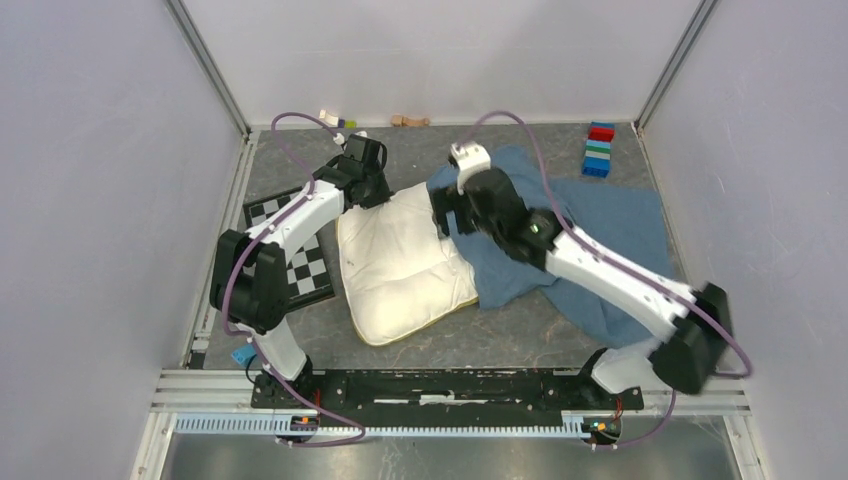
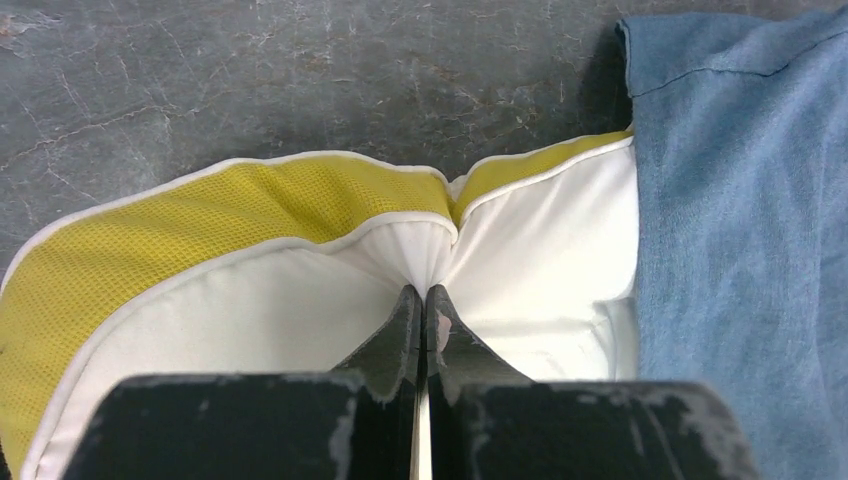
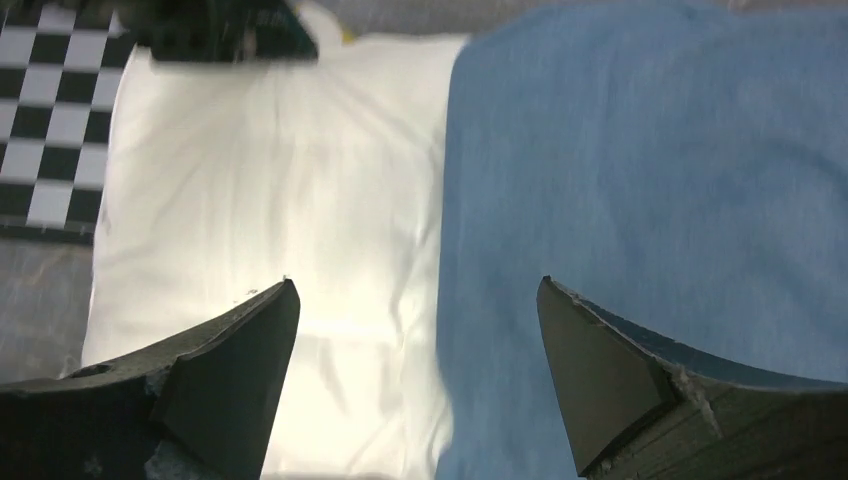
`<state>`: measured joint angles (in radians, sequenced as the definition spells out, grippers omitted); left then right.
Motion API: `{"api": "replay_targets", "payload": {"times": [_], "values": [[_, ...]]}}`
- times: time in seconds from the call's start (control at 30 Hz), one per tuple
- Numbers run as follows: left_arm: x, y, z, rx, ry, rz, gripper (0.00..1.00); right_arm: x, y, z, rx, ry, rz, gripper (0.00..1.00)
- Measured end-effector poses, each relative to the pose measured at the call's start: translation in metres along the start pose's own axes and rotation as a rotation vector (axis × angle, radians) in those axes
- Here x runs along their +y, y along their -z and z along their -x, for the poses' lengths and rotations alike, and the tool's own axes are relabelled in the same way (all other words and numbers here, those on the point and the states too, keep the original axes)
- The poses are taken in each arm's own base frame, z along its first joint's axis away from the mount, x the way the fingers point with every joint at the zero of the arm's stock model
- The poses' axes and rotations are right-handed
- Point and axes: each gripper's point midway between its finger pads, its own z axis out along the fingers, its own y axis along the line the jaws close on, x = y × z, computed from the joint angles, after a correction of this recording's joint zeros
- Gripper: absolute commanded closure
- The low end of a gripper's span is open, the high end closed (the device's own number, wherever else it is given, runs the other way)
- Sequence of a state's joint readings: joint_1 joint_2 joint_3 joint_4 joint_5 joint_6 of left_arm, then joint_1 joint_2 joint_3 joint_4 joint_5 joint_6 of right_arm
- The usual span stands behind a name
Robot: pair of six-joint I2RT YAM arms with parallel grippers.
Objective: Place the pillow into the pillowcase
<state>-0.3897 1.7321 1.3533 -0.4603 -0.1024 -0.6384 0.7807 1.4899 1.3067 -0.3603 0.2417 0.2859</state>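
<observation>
Pillow (image 1: 400,270) lies on the bench (image 1: 520,340), one edge just under the pillowcase (image 1: 612,212) hem. Left pincer (image 2: 425,296) is clamped on the pillow's yellow-banded edge. Right pincer (image 3: 417,283), spread above the overlap, should take only the hem's upper layer.

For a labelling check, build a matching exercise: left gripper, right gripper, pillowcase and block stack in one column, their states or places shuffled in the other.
Column one:
1. left gripper
2. right gripper
3. pillowcase
4. block stack

Column two:
A. standing in the far right corner
B. open, above the right side of the pillow
C. shut on the pillow's edge
D. blue, lying right of the pillow

Pairs: 1-C, 2-B, 3-D, 4-A.
</observation>
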Motion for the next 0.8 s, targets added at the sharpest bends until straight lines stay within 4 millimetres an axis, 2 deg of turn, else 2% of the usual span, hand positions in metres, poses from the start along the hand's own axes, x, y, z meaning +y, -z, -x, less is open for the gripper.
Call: {"api": "replay_targets", "payload": {"times": [0.07, 0.13, 0.27, 0.37, 0.4, 0.53, 0.63, 0.67, 0.7, 0.73, 0.77, 0.8], "values": [[0.001, 0.000, 0.000, -0.001, -0.001, 0.003, 0.98, 0.005, 0.033, -0.017, -0.030, -0.007, -0.002, 0.07], [0.002, 0.000, 0.000, -0.003, -0.002, 0.009, 0.98, 0.006, 0.054, -0.051, -0.017, -0.013, -0.008, 0.08], [0.004, -0.001, 0.000, -0.006, -0.005, 0.018, 0.98, -0.008, 0.067, -0.132, 0.080, -0.017, -0.067, 0.09], [0.005, -0.001, -0.001, -0.004, -0.005, 0.023, 0.98, -0.017, 0.067, -0.171, 0.140, -0.017, -0.107, 0.08], [0.006, -0.001, -0.002, -0.003, -0.005, 0.025, 0.98, -0.018, 0.067, -0.180, 0.152, -0.019, -0.113, 0.08], [0.010, -0.002, -0.006, 0.005, -0.010, 0.037, 0.98, -0.019, 0.061, -0.192, 0.135, -0.048, -0.117, 0.07], [0.011, -0.002, -0.006, 0.007, -0.022, 0.040, 0.98, -0.018, 0.051, -0.202, 0.131, -0.061, -0.117, 0.13], [0.011, -0.002, -0.006, 0.007, -0.024, 0.041, 0.98, -0.017, 0.048, -0.206, 0.131, -0.061, -0.118, 0.16], [0.012, -0.002, -0.006, 0.008, -0.028, 0.043, 0.98, -0.016, 0.044, -0.210, 0.133, -0.060, -0.119, 0.25], [0.013, -0.002, -0.007, 0.009, -0.033, 0.045, 0.98, -0.016, 0.038, -0.213, 0.136, -0.057, -0.123, 0.39], [0.013, -0.002, -0.007, 0.010, -0.038, 0.049, 0.98, -0.016, 0.034, -0.216, 0.141, -0.049, -0.129, 0.64], [0.014, -0.002, -0.008, 0.010, -0.045, 0.054, 0.98, -0.016, 0.030, -0.220, 0.149, -0.044, -0.141, 0.76]]}}
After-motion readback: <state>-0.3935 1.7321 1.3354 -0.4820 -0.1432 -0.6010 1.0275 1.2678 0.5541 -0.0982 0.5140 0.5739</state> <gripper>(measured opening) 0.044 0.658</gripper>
